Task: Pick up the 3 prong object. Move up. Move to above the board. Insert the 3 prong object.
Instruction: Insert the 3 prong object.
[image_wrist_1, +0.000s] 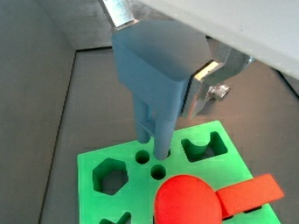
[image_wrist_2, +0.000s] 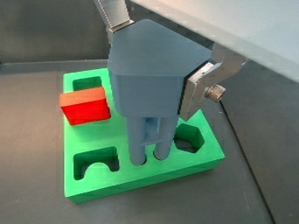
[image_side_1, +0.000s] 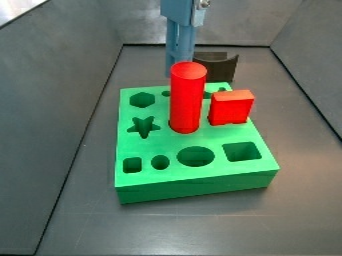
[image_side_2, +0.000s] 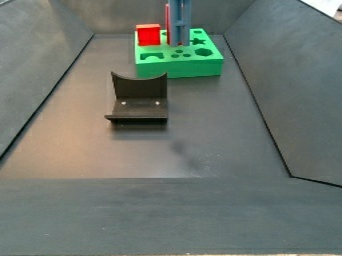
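While my gripper hangs over the far part of the green board, its flat silver fingers are closed on the blocky head of the blue pronged piece, one plate on each side. In both wrist views the thin prongs point straight down, and their tips sit at small round holes near the board's edge; I cannot tell how deep they reach. In a side view the pronged piece stands upright behind the tall red cylinder, which rises from the board. A red rectangular block sits on the board just beside the cylinder. A black curved block lies on the floor beyond the board. Another side view shows a dark bracket, the fixture, standing on the floor well apart from the board.
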